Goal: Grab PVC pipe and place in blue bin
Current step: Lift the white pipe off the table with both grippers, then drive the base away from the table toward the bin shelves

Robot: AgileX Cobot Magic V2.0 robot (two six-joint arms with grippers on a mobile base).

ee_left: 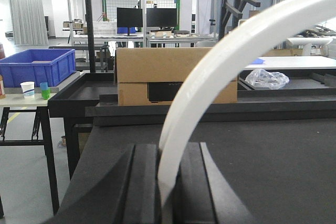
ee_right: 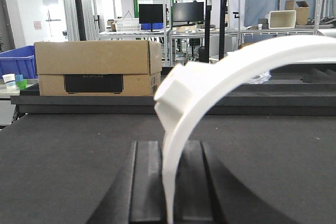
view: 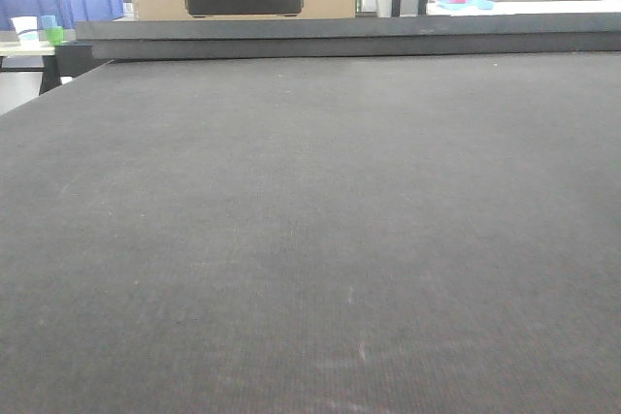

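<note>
Clenched in both the left claw (ee_left: 167,182) and right claw (ee_right: 169,182), the long white arced PVC pipe (ee_left: 215,72) sweeps toward upper right, while the blue plastic bin (ee_left: 37,65) waits at left, beyond the dark desk (ee_left: 283,166).

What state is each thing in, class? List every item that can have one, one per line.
PVC pipe, clamped between gripper fingers, arcing up and to the right.
left gripper, shut on the PVC pipe.
right gripper, shut on the PVC pipe as well.
blue bin, upright, inside hidden.
cardboard box, closed, on the black ledge.
</note>
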